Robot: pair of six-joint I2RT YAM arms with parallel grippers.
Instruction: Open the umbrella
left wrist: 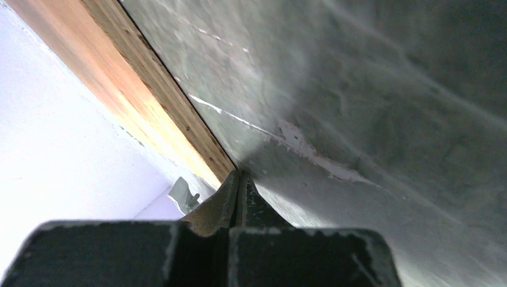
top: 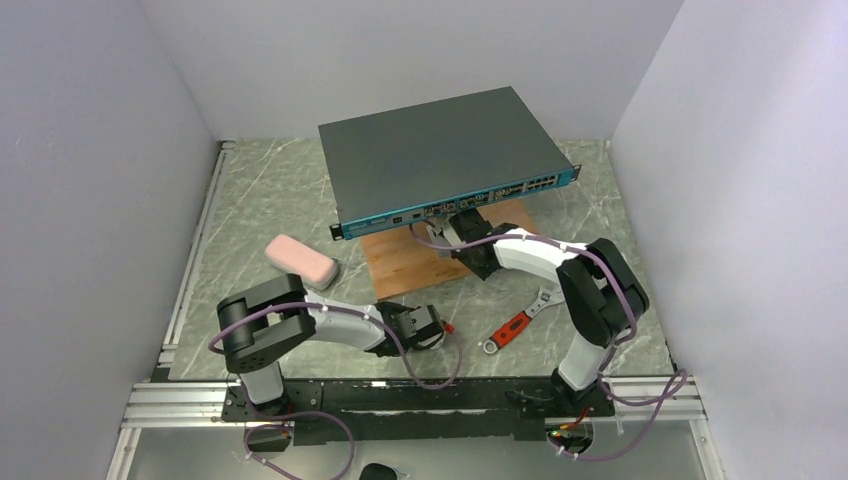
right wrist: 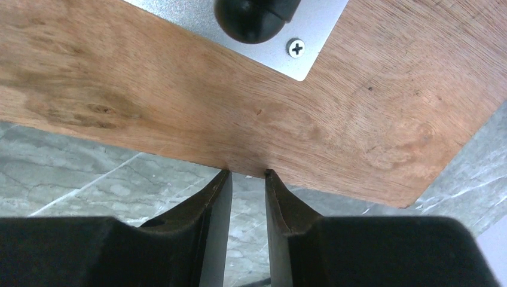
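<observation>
The umbrella [top: 300,260] is collapsed, a short pinkish roll lying on the marble table left of centre, seen only in the top view. No gripper touches it. My left gripper [top: 432,325] is low over the table to the right of the umbrella, and its fingers are pressed together with nothing between them [left wrist: 239,178]. My right gripper [top: 463,238] is at the near edge of the wooden board, under the front of the network switch. Its fingers stand a narrow gap apart and hold nothing [right wrist: 245,174].
A large grey network switch [top: 440,155] rests on a wooden board [top: 400,262] at the back centre; a black knob on a metal plate shows in the right wrist view. A red-handled wrench [top: 520,318] lies front right. A small red cable plug is on the left gripper. White walls enclose the table.
</observation>
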